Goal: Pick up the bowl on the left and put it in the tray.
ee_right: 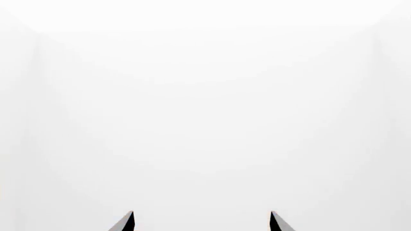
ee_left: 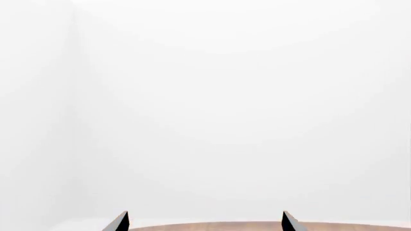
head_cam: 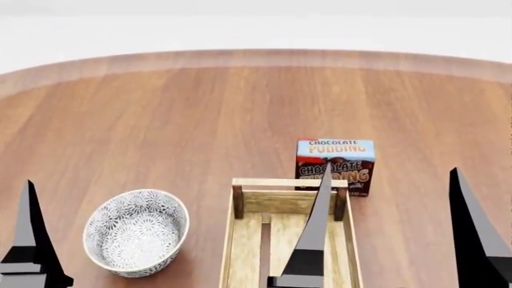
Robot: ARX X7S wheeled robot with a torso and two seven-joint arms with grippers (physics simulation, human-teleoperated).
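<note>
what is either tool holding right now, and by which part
Nothing is held. The left tool and the right tool both stand open with empty air between their tips, and the bowl sits untouched on the table beside the tray.

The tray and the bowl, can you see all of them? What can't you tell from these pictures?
- Tray: head view, its near end is cut off by the bottom edge; a right gripper finger covers part of its slats.
- Bowl: fully shown in the head view, but absent from both wrist views, which face blank white.
- Left gripper: only one finger shows in the head view.
</note>
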